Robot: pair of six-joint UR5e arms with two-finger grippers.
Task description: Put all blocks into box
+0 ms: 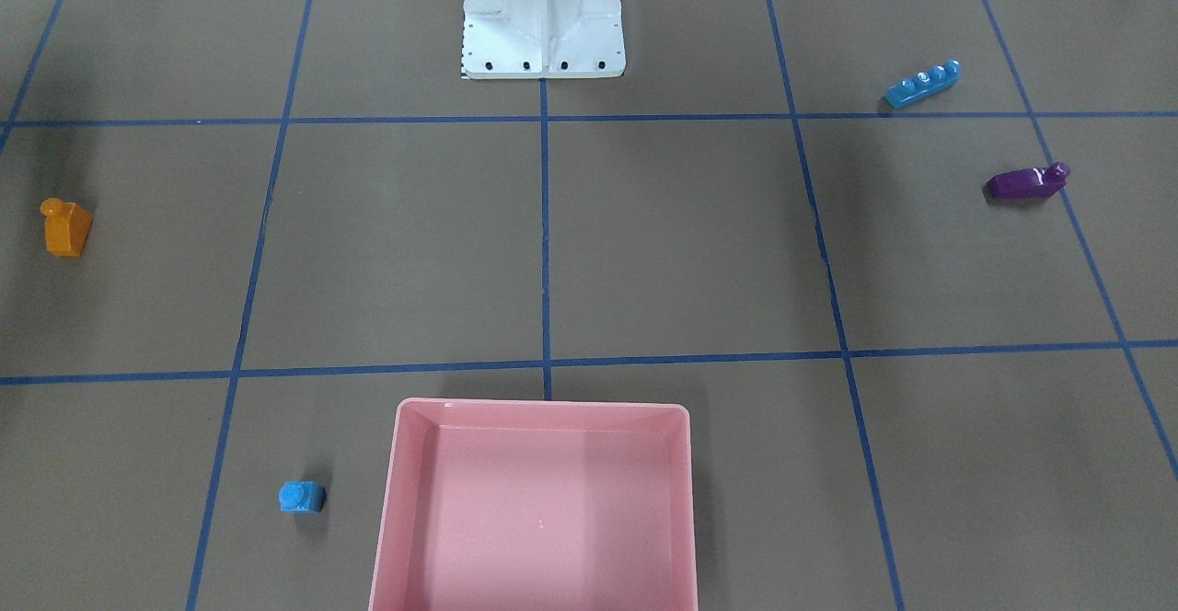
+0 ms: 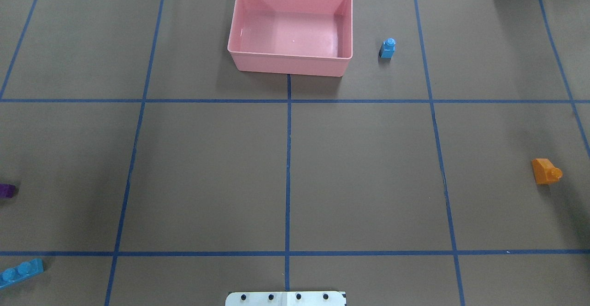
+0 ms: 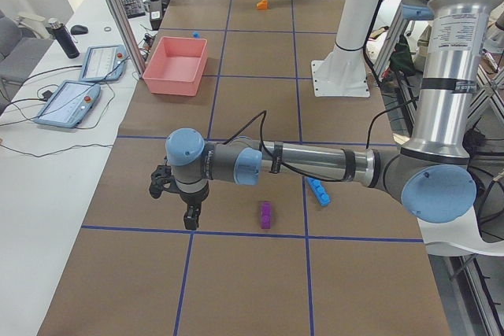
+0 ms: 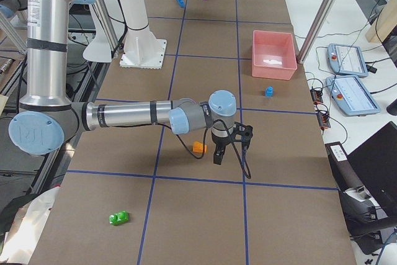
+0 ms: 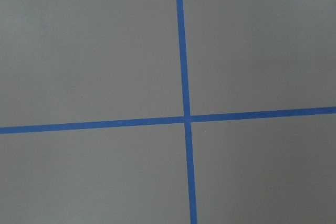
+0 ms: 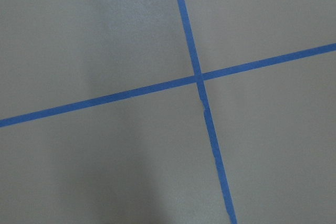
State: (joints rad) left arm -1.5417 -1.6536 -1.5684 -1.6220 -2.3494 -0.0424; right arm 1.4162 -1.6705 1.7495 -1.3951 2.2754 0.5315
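Five small studded plastic toy bricks lie on the brown table cover [image 2: 368, 167], all of them outside the shallow pink plastic box [image 2: 286, 65]. The tiny blue one-stud brick [image 1: 301, 497] stands just beside the box, on the side toward the robot's right, without touching it. The orange sloped brick [image 1: 66, 227] lies well apart from the box, farther to the robot's right and nearer the robot. The green two-stud brick [image 4: 118, 218] is the farthest from the box, beyond the orange one at the robot's right end of the table. On the box's other side, toward the robot's left, the purple sloped brick [image 1: 1026, 182] and the long blue four-stud brick [image 1: 923, 84] lie near each other and well apart from the box. The white metal robot base [image 1: 543, 31] stands across the table from the box, in line with it.

The left gripper [image 3: 173, 202] points down over the table near the purple brick, far from the box. The right gripper [image 4: 231, 147] points down from high over the table, some way from the orange brick. Both show only in the side views, and both are open. Each wrist view shows only table cover and crossing blue tape lines [image 5: 185, 118].
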